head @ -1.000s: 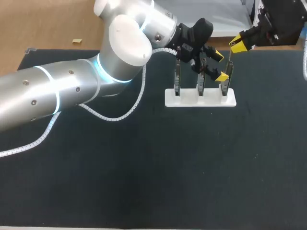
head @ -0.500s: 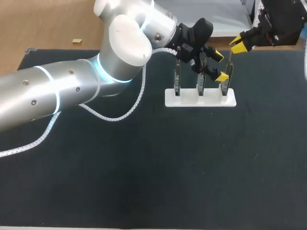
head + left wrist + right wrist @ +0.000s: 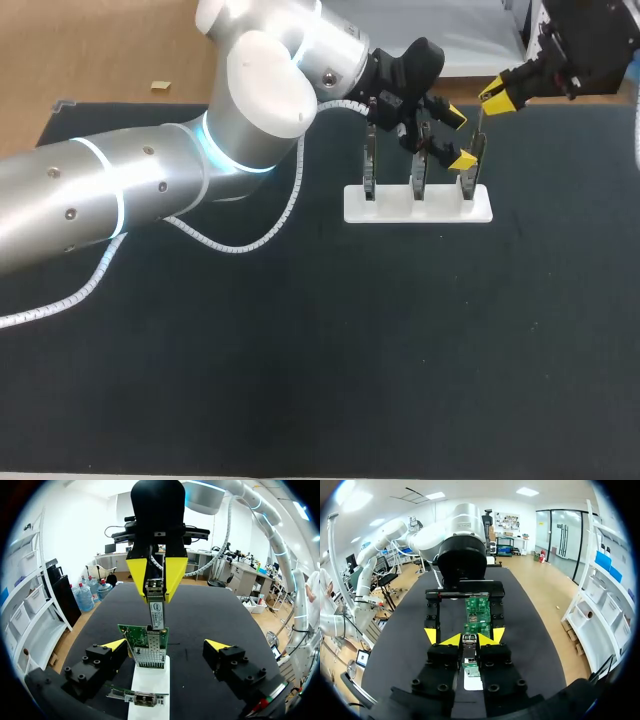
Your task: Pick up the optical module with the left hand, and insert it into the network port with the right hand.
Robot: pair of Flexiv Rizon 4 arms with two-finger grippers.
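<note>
The right gripper [image 3: 156, 587] hangs over the far end of the rack with its two yellow tips pressed together on the optical module [image 3: 157, 612], one finger on either flat side. The module points straight down out of the grip. The right wrist view shows the same hold, with the module pinched between the tips and aimed at the boards ahead. The module's lower end sits at the upper edge of the green circuit board [image 3: 131, 635], directly above the metal cage of the network port [image 3: 149, 657]. Whether it has begun to enter the cage cannot be told from these views. The left gripper [image 3: 166, 644] has its fingers spread wide apart and holds nothing. It straddles that same board, one yellow tip on each side and neither touching it. The board stands upright in a slot at the end of the white stand [image 3: 149, 682]. Two more boards [image 3: 368, 168] stand in the other slots, and the stand rests on the dark table [image 3: 400, 350]. As a judgement of progress, the pick-up and the pass from left to right look finished, since the module is in the right gripper and the left is empty. The alignment over the port also looks close to right. What remains is the insertion itself: pressing the module down into the cage until it seats, then letting go.
</note>
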